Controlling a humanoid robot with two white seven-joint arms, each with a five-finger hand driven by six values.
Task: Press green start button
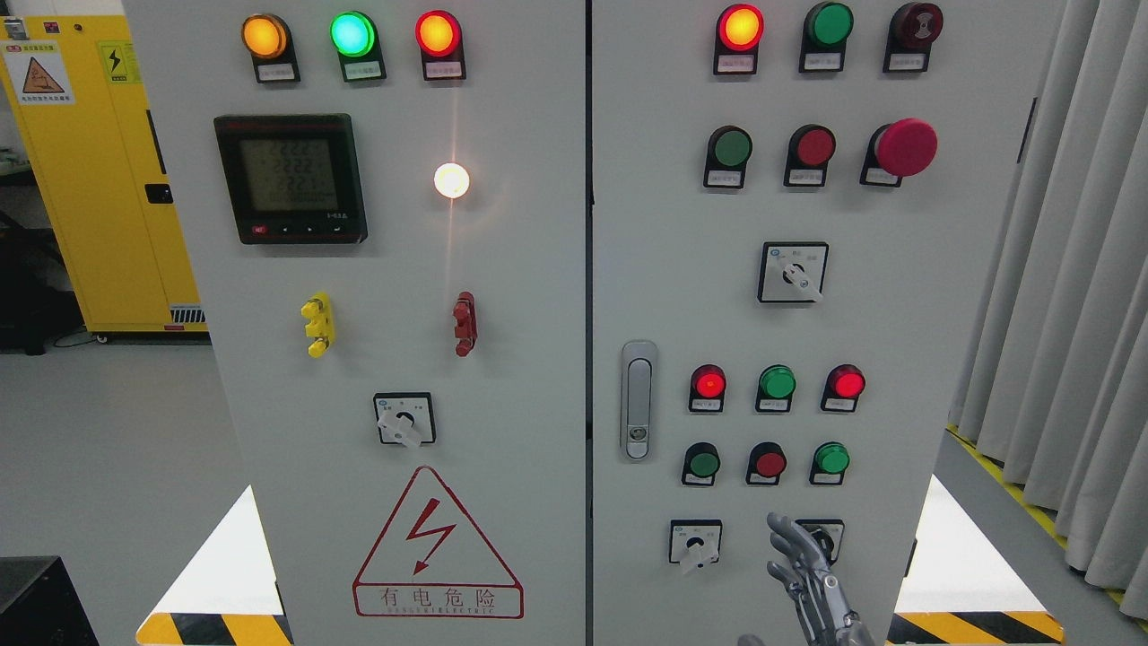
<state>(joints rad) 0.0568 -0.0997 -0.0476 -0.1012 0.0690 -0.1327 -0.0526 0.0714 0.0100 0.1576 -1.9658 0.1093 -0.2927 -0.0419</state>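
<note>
Fingers (789, 547) of the right hand (807, 574) are stretched out and loosely spread, holding nothing, raised at the foot of the right cabinet door (897, 296) over a rotary selector switch (823, 538). The green start button (831, 459) sits just above the fingertips, beside a red button (769, 464), untouched.

My fingers (801, 561) rise at five o'clock on the right door (897, 314); the start button (704, 464) sits at eleven o'clock from them; handle (638, 399) further left.
</note>
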